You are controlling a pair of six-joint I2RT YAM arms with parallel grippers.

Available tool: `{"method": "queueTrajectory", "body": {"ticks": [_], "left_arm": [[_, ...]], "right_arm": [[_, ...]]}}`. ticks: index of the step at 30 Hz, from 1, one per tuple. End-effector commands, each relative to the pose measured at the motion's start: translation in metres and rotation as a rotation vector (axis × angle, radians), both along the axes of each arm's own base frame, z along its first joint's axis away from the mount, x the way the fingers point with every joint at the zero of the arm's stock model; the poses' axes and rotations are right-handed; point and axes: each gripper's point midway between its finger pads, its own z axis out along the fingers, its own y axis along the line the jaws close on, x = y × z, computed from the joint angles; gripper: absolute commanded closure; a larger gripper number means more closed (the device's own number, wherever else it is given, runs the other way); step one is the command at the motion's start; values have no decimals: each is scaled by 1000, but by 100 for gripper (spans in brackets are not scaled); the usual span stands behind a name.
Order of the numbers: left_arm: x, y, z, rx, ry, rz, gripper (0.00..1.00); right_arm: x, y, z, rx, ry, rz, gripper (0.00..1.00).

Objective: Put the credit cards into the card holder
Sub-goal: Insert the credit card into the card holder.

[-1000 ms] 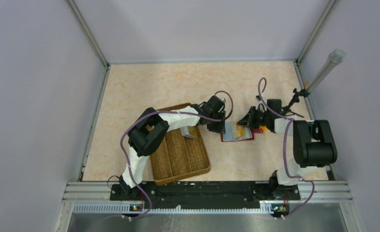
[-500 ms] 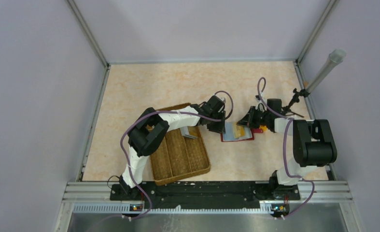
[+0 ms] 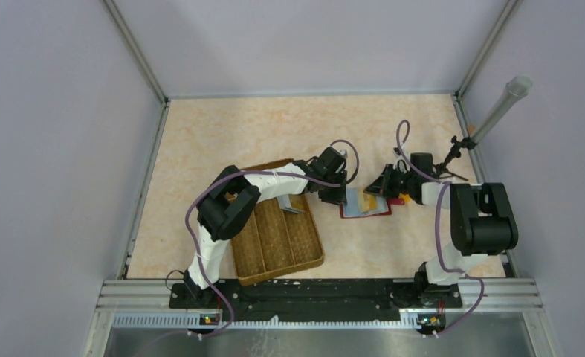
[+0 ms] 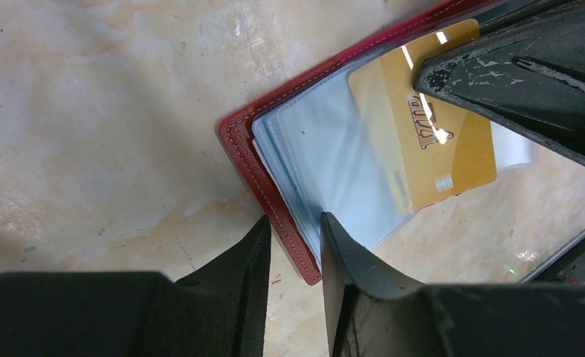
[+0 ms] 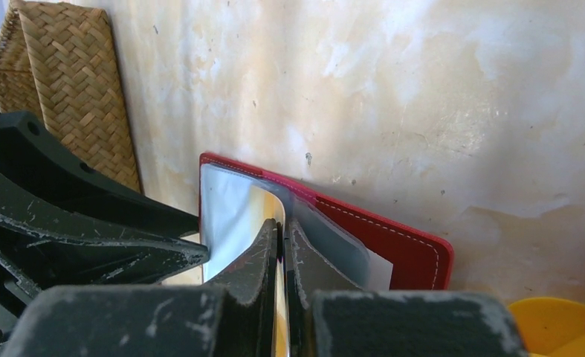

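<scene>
Clamping the jaws of the right gripper [image 5: 283,223] together on a gold card [image 4: 423,141], thin edge between them, over the clear sleeves of the open red wallet [image 3: 365,206]. Straddling the wallet's left edge with the left gripper [image 4: 295,223], jaws slightly apart, one above the sleeves, one above bare bench [image 4: 103,111]. Resting the wallet flat, right of the woven tray [image 3: 278,230], beside a yellow round thing [image 5: 549,323].
</scene>
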Motion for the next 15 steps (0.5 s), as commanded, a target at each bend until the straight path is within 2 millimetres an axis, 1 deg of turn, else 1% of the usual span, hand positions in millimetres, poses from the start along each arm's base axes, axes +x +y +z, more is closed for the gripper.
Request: {"method": "queueTrajectory", "body": {"ticks": [1,5,9,12,15], "left_arm": [[-7,3,-13,19,34,-2,69],[-8,3,-11,7,33,-1,69],[-8,2,-10,1,35,1,70],[-8,3,-9,0,31,4,70],[-8,5,-7,1,21,7,69]], "right_arm": [[-5,-9,-24,-85,16,-79,100],[-11,-2,-24,-58,16,-109,100],[-10,7,-19,-44,1,-109,99],[-8,8,-13,-48,-10,-105,91],[-7,1,-5,-89,-24,-114,77]]}}
